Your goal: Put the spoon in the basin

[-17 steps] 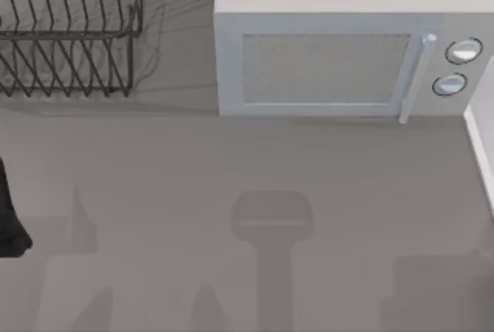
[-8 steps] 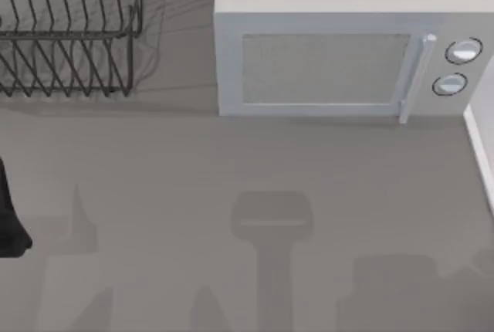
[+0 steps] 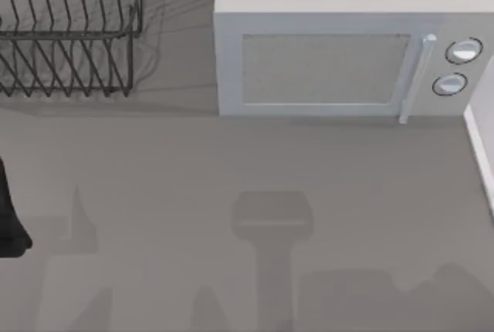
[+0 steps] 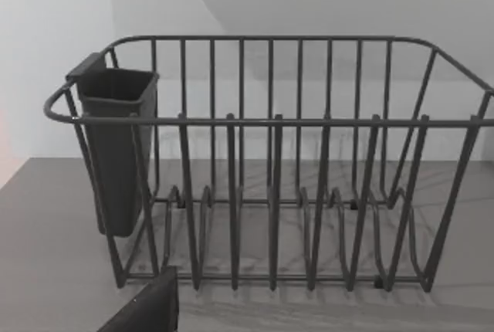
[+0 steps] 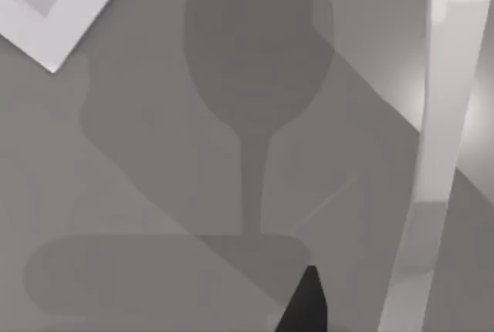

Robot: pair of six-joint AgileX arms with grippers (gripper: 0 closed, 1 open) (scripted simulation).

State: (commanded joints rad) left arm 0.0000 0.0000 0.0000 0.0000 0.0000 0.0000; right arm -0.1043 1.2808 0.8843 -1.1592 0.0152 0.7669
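- At nine o'clock on the table: left arm (image 3: 9, 216), parked; finger state cannot be told.
- At eleven o'clock: wire dish rack (image 3: 69, 31) with dark cutlery cup (image 4: 116, 150), likely spoon storage.
- At one o'clock: microwave (image 3: 340, 46), door closed.

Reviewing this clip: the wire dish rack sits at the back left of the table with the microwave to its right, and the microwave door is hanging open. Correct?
Not quite. The microwave door is shut: in the top view its panel lies flush with the front and the handle stands beside the two knobs. The rest holds: the wire dish rack is at the back left, with the microwave to its right.
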